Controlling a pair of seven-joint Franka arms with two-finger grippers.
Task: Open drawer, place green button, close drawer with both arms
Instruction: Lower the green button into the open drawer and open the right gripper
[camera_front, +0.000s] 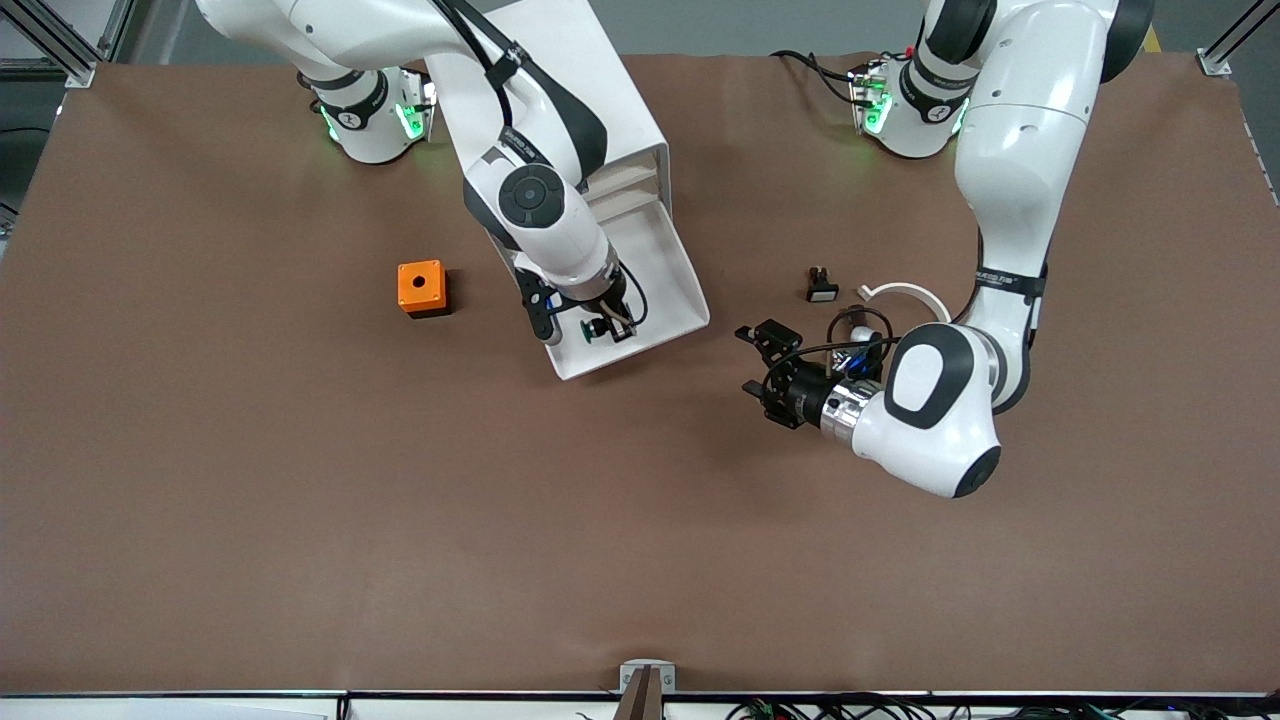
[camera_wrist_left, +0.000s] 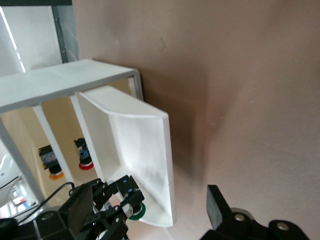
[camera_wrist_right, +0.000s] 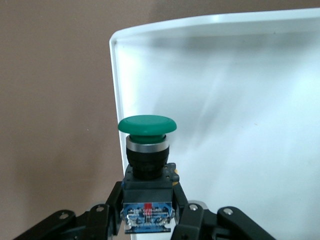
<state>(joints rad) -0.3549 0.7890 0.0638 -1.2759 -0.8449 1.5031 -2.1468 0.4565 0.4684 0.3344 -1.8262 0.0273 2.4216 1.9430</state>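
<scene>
Front view: drawer (camera_front: 668, 270) pulled well out of cabinet (camera_front: 600, 100), sloping toward the camera, presumably to expose its floor for loading. Right gripper (camera_front: 608, 328) low over drawer's camera-side end, clamped on button (camera_front: 596, 332); release not yet made. Left gripper (camera_front: 762, 362) just off drawer's corner toward the left arm's end, fingers spread, nothing held, probably waiting to push drawer shut. Orange box (camera_front: 422, 288) and switch (camera_front: 821, 286) on table either side of drawer, untouched. Left wrist view: drawer (camera_wrist_left: 145, 165) open, green cap of button (camera_wrist_left: 136, 212) at its rim in right gripper (camera_wrist_left: 117, 212). Right wrist view: button (camera_wrist_right: 147, 150) on its side, pinched at its black body, drawer (camera_wrist_right: 235, 100) floor directly beneath.
</scene>
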